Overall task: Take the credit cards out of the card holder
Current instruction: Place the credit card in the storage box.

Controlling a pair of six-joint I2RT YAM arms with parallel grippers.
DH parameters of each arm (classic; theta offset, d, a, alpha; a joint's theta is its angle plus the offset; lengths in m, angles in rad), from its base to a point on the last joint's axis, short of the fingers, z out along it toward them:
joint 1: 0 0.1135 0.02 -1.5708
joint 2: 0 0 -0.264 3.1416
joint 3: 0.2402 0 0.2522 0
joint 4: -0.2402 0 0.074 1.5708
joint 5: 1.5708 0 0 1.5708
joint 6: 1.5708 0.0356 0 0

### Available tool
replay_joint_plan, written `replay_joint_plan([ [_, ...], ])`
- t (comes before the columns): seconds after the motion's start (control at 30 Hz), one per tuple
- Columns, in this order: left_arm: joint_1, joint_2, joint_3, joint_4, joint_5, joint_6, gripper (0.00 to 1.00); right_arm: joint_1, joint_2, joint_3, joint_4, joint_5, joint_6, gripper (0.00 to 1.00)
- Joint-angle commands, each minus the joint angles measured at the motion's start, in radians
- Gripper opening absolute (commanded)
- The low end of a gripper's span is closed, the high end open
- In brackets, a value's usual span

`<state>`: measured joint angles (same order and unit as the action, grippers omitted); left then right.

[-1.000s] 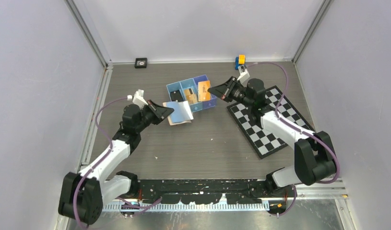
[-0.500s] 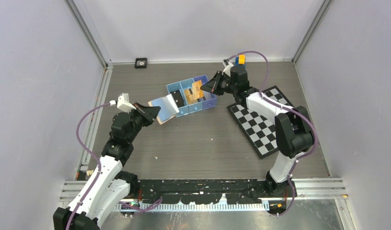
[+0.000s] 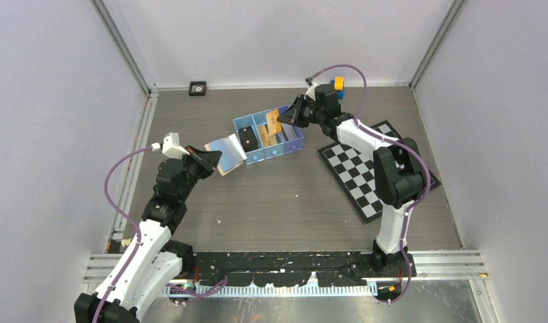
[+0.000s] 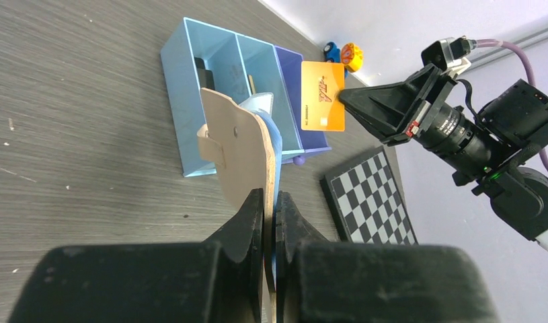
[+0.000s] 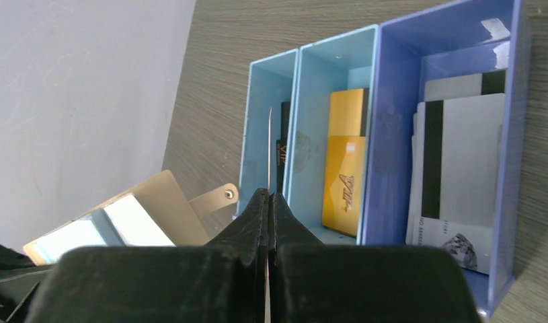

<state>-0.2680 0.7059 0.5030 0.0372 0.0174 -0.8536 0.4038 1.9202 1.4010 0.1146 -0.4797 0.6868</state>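
**Stiff card pinched by one edge, soft holder clamped by the other arm**

The card holder (image 3: 227, 151) was held clear of the tabletop by the left jaws, which were closed on its lower edge, just beside the left end of the blue tray (image 3: 244, 122) toward the far edge. The right jaws were shut on an orange card (image 3: 274, 122), which was raised over the tray.

The cards were judged light, stiff and slick, so a firm pinch on a short edge would be called for. The holder looked soft and likely to flex, and was best gripped near its fold.

In the left wrist view the card's printed face (image 4: 323, 105) was shown. In the right wrist view it was reduced to a thin line (image 5: 269, 148), but the tray's (image 5: 370, 134) contents were laid bare: a dark card, orange cards and pale striped cards. Whether cards remained in the holder (image 5: 146, 208) could not be told.
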Motion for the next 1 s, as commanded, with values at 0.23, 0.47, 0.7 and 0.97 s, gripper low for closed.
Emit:
replay_joint_plan([
  [0.23, 0.006, -0.003, 0.016, 0.025, -0.047, 0.011, 0.0, 0.005, 0.053, 0.089, -0.085, 0.028, -0.086, 0.0],
  [0.47, 0.005, 0.001, 0.011, 0.03, -0.052, 0.01, 0.0, 0.029, 0.141, 0.155, -0.107, 0.027, -0.091, 0.01],
  [0.7, 0.006, -0.004, 0.017, 0.033, -0.034, 0.008, 0.0, 0.063, 0.161, 0.206, -0.195, 0.069, -0.137, 0.19],
  [0.97, 0.005, 0.046, 0.001, 0.118, 0.077, -0.013, 0.0, 0.063, -0.022, 0.017, -0.066, 0.205, -0.148, 0.44],
])
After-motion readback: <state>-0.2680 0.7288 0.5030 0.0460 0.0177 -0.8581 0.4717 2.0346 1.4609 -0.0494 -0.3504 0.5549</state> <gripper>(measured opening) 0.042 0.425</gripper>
